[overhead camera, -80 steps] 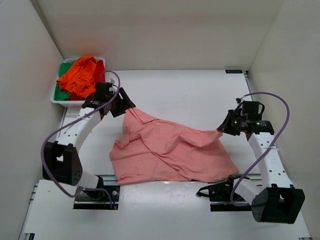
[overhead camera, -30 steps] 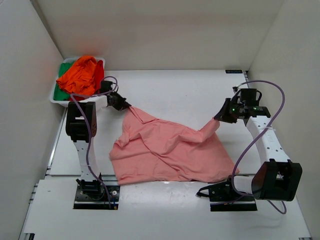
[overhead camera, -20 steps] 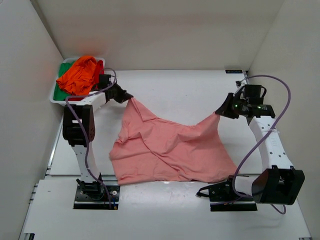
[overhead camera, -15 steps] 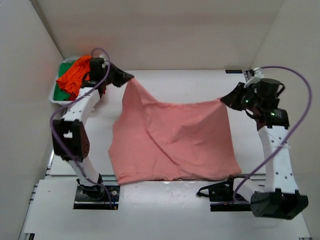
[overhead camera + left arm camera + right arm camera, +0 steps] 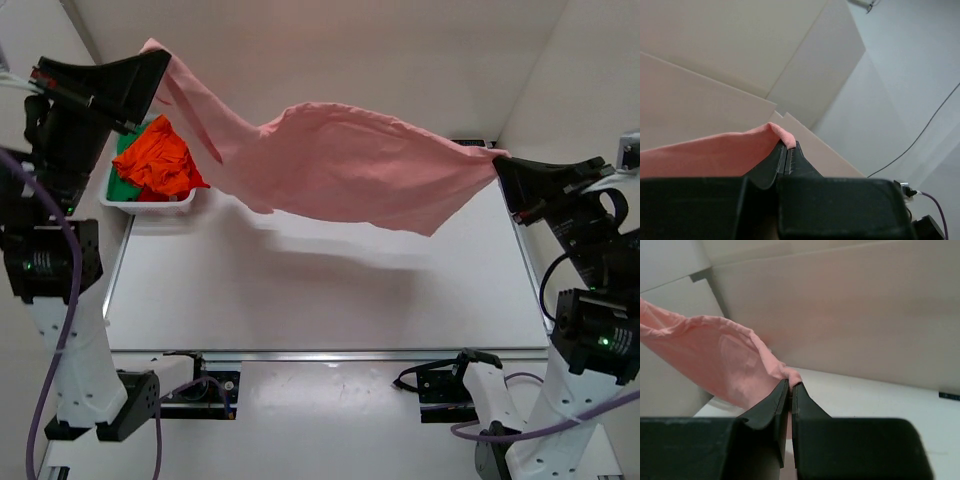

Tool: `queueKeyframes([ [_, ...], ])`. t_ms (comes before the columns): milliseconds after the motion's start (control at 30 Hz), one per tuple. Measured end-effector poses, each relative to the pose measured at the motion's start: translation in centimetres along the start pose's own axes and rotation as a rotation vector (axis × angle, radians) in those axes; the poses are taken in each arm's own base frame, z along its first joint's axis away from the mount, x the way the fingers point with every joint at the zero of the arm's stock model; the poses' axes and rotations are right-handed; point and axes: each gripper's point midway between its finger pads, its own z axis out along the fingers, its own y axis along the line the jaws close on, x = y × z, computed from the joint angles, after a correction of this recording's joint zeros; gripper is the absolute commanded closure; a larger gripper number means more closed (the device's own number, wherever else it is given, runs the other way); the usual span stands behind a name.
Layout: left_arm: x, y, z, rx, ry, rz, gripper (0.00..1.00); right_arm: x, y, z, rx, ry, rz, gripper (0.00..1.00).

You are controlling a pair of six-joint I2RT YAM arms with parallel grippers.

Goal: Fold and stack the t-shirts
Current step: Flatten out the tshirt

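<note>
A salmon-pink t-shirt (image 5: pixel 340 165) hangs stretched in the air above the table, well off its surface. My left gripper (image 5: pixel 160 60) is raised high at the upper left and is shut on one corner of the shirt (image 5: pixel 715 152); its tips (image 5: pixel 788 145) pinch the cloth. At the right, my right gripper (image 5: pixel 500 165) is shut on the opposite corner (image 5: pixel 725 360), the cloth pinched at its tips (image 5: pixel 791 384). The orange t-shirt (image 5: pixel 155 155) lies with red and green shirts in a tray at the back left.
The white plastic tray (image 5: pixel 150 205) stands at the table's back left corner, under my raised left arm. White walls close in the back and both sides. The shirt's shadow falls on the white table (image 5: pixel 320 300).
Both arms have lifted steeply, raising the pink shirt off the table until it hangs free between them. Both grippers stay shut on their corners.
</note>
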Motion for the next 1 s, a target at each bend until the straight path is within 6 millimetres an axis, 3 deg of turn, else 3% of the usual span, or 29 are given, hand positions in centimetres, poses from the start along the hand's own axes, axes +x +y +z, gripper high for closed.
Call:
queueKeyframes([
  [133,-0.4,-2.2,-1.8,0.024,-0.014,0.008,1.0,-2.5,2.4,-1.3,-0.039,-0.061,-0.053,1.0],
  [233,-0.2,-1.2,-1.5,-0.023,-0.01,0.002,1.0,-3.7,3.0,-1.9,-0.032,-0.088,-0.083,1.0],
  [300,0.1,0.6,-1.0,-0.086,-0.009,-0.003,1.0,-4.1,3.1,-1.9,-0.027,-0.094,-0.09,1.0],
  [433,1.9,6.5,-0.4,-0.27,0.02,-0.023,1.0,-2.5,0.8,-0.4,0.012,-0.041,-0.078,1.0],
  [500,3.5,10.2,-0.2,-0.365,0.059,-0.033,1.0,-0.2,-1.7,1.4,0.041,0.027,-0.043,1.0],
  [600,6.6,16.5,0.7,-0.493,0.141,-0.051,1.0,4.7,-6.2,5.0,0.092,0.169,0.037,1.0],
  [700,9.7,23.2,3.0,-0.593,0.237,-0.073,1.0,9.4,-10.9,8.4,0.144,0.298,0.102,1.0],
  [833,12.5,31.6,8.1,-0.647,0.319,-0.088,1.0,15.2,-16.6,12.6,0.205,0.457,0.163,1.0],
  [900,13.2,35.1,9.8,-0.65,0.327,-0.099,1.0,15.7,-18.8,15.1,0.215,0.484,0.15,1.0],
  [1000,12.9,38.6,9.6,-0.664,0.322,-0.146,1.0,13.2,-20.8,19.2,0.203,0.444,0.094,1.0],
])
